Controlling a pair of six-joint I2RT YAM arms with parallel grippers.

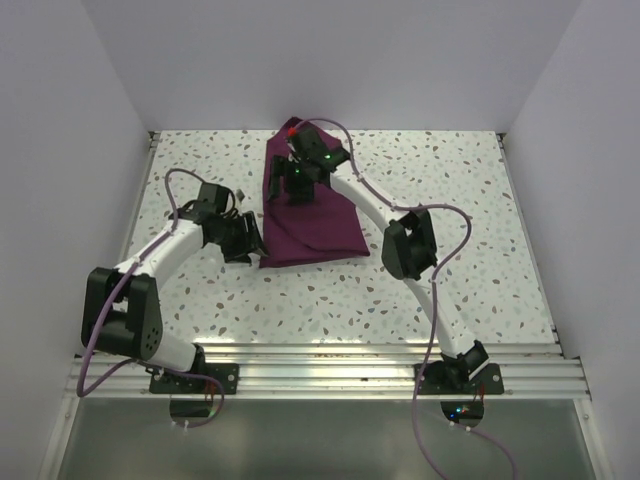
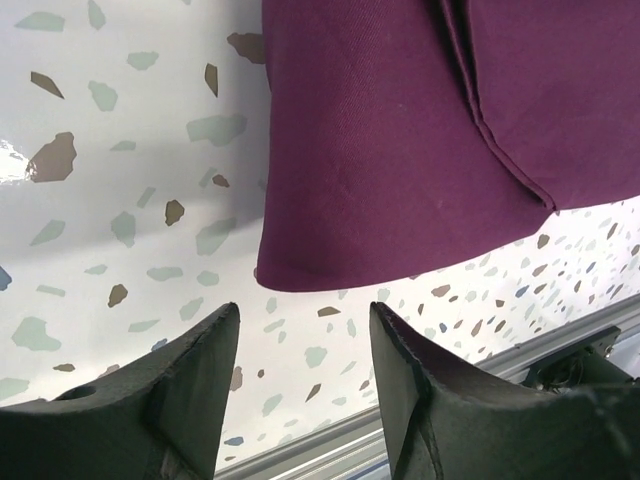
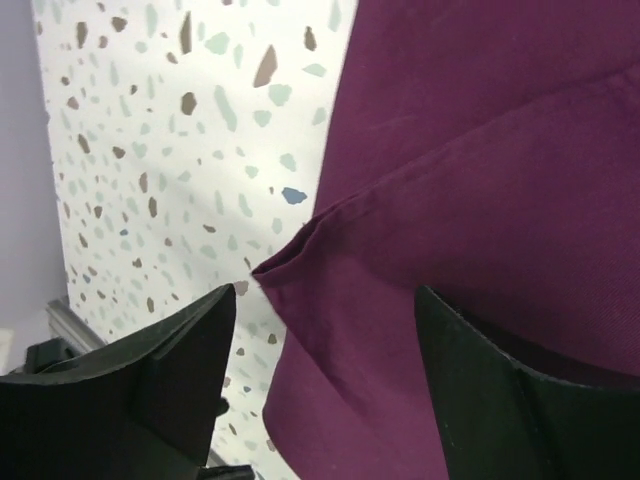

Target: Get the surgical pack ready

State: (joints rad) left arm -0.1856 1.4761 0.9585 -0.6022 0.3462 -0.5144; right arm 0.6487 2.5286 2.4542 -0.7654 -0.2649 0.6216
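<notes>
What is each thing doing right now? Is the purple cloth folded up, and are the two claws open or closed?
Purple cloth: folded into a layered bundle, lying on the speckled table.
Left claw: open, empty, over bare table by a corner of the cloth.
Right claw: open, gripping nothing, over a folded edge of the cloth.

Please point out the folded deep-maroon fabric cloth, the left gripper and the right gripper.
Folded deep-maroon fabric cloth (image 1: 312,228): top external view, on its flat near half.
Left gripper (image 2: 302,318): left wrist view, midway between its open black fingertips.
Right gripper (image 3: 325,300): right wrist view, midway between its open black fingertips.
</notes>
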